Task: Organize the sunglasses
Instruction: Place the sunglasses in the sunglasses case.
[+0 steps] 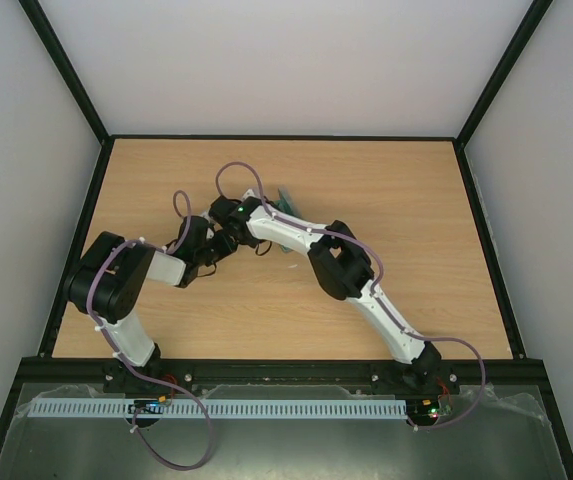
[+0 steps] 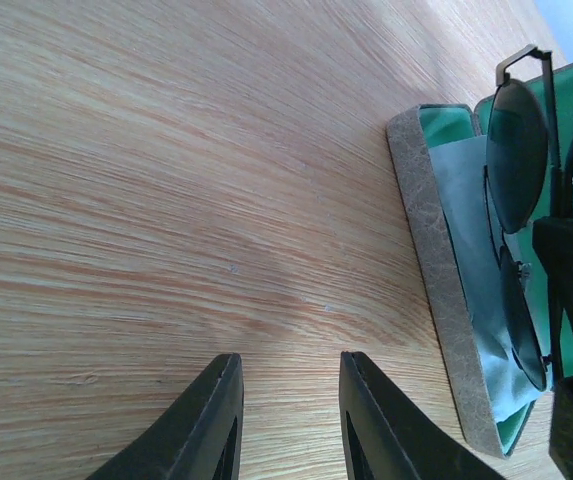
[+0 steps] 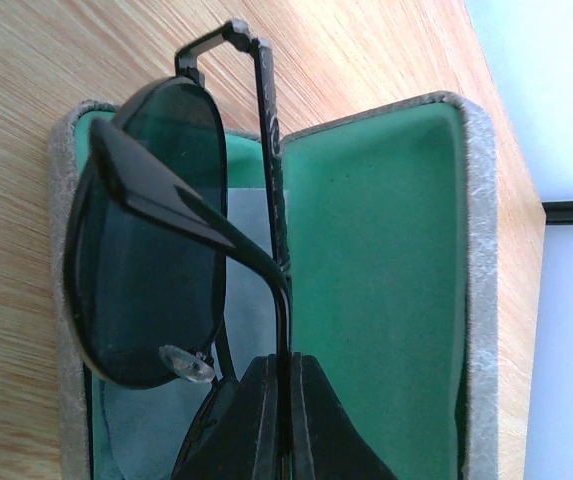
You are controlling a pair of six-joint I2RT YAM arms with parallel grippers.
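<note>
- Above the open case, the right gripper is pinched tight on the sunglasses. It holds them by their slim temple arms, so they hang over the green lining, seemingly ready for lowering inside.
- The left gripper hovers over the bare table beside the case, fingers apart and empty, probably standing by to steady it.
- The sunglasses have round, dark green-tinted lenses, a thin black wire frame and a clear nose pad.
- A pale blue cloth lies in the case beneath them.

Wooden table, open grey case atop
</note>
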